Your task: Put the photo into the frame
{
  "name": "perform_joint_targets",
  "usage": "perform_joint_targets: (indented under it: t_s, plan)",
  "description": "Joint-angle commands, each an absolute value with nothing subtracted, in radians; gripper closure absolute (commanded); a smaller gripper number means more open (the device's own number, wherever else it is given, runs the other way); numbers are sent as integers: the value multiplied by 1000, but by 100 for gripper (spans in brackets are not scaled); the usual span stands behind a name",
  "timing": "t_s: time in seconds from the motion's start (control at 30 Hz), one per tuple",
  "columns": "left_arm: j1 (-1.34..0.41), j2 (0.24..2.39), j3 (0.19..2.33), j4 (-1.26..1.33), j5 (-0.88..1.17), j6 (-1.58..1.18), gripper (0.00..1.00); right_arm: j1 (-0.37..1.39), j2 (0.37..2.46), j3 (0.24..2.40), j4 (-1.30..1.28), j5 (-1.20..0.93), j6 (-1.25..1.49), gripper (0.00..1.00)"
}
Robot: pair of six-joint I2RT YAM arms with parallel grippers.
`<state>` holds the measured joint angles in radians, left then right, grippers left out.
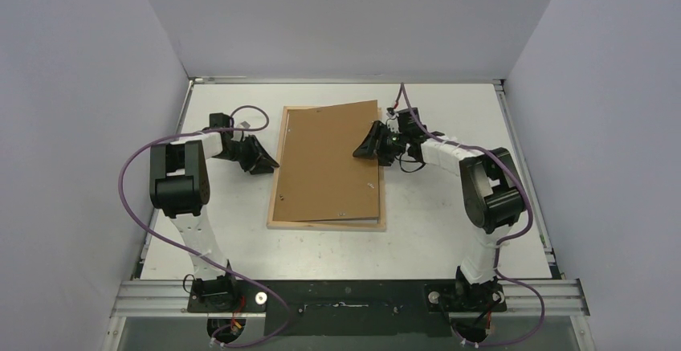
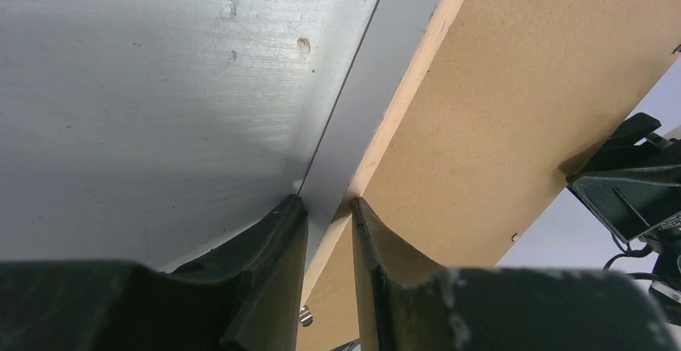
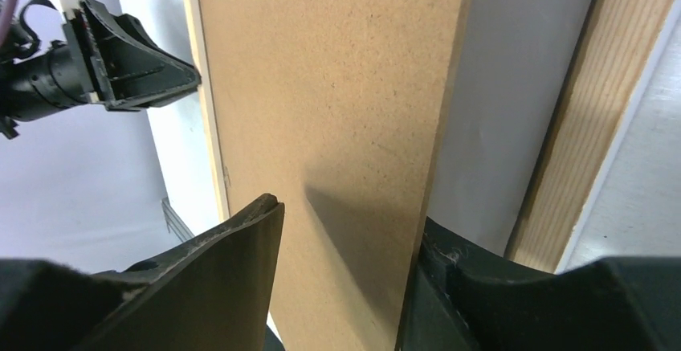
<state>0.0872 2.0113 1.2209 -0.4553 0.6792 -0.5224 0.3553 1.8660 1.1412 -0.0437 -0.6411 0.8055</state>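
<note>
The frame (image 1: 325, 224) lies back side up on the table, its light wood rails showing. The brown backing board (image 1: 329, 162) lies askew on it. My left gripper (image 1: 269, 162) is at the frame's left rail. In the left wrist view its jaws (image 2: 325, 202) are narrowly closed around that rail (image 2: 409, 86). My right gripper (image 1: 361, 148) is open at the board's right edge. In the right wrist view (image 3: 349, 222) the board (image 3: 321, 86) sits between the wide jaws. A white surface (image 3: 506, 102) shows under the board. I cannot tell whether it is the photo.
The white table (image 1: 450, 230) is walled on three sides by grey panels. A metal rail (image 1: 345, 295) with both arm bases runs along the near edge. The right frame rail (image 3: 578, 126) lies just beside my right gripper.
</note>
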Motion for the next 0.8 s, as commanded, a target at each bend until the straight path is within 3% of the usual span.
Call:
perform_joint_targets:
  t_s: [0.0, 0.23, 0.6, 0.77]
  plan:
    - [100, 2035, 1252, -491, 652, -479, 75, 365, 1891, 1222, -135, -644, 715, 50]
    - [100, 2037, 1259, -500, 655, -476, 75, 375, 1936, 1304, -201, -675, 684, 50]
    - [100, 2019, 1274, -525, 650, -473, 70, 377, 1882, 1415, -460, -531, 593, 19]
    - [100, 2014, 1290, -547, 641, -467, 66, 384, 1873, 1466, -585, -410, 503, 15]
